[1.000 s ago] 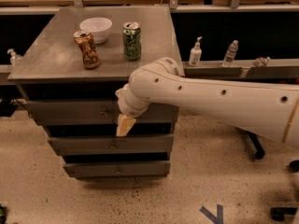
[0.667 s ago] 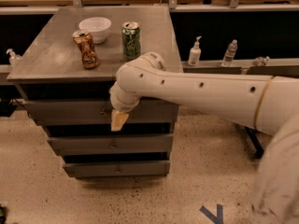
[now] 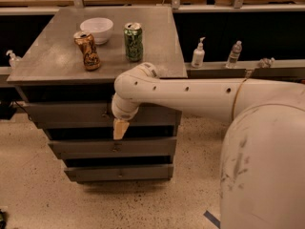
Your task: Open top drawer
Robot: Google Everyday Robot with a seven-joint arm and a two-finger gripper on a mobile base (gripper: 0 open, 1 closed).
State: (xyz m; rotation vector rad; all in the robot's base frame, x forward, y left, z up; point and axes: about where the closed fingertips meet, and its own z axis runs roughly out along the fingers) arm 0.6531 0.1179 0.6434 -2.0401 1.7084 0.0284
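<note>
The top drawer [image 3: 66,114] is the uppermost grey front of the cabinet, right under the grey top. Its small metal knob [image 3: 105,113] sits at the centre. The front looks pushed in, in line with the two drawers below. My gripper [image 3: 120,129] points down in front of the drawer's lower edge, just right of and slightly below the knob. My white arm [image 3: 190,97] reaches in from the right and covers the right half of the drawer front.
On the cabinet top stand a white bowl [image 3: 96,28], a green can [image 3: 133,42] and a brown can [image 3: 88,50]. The middle drawer [image 3: 86,149] and bottom drawer [image 3: 119,172] lie below. Bottles [image 3: 198,54] stand on the ledge at right. My body [image 3: 267,166] fills the lower right.
My arm has swung left across the cabinet front, and the gripper has shifted left toward the top drawer's knob. More of my body now shows at the right.
</note>
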